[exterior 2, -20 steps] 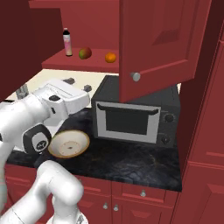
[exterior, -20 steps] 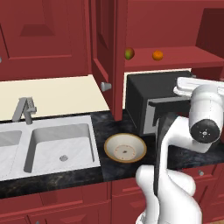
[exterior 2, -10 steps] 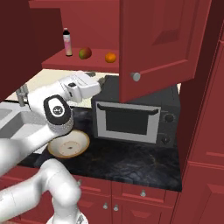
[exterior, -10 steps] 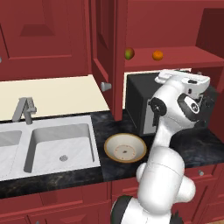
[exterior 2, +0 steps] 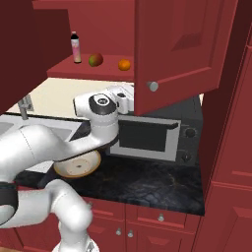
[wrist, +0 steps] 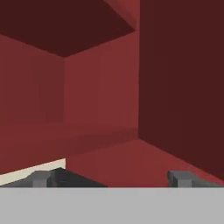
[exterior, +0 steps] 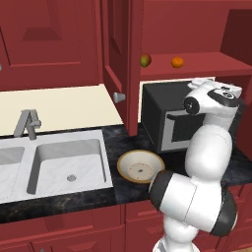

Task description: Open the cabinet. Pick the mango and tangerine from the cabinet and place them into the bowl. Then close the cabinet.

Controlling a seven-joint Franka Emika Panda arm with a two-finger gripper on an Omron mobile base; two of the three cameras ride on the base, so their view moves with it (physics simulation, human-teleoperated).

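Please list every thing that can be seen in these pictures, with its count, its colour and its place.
cabinet: several, dark red, on the wall and under the counter, one open
mango: one, green and red, on the cabinet shelf
tangerine: one, orange, on the shelf beside the mango
bottle: one, pale with dark cap, upright on the shelf
bowl: one, cream-tan, on the counter
microwave: one, black, on the counter
sink: one, grey, left of the bowl
faucet: one, grey, behind the sink
gripper: one, dark tips, open, holding nothing
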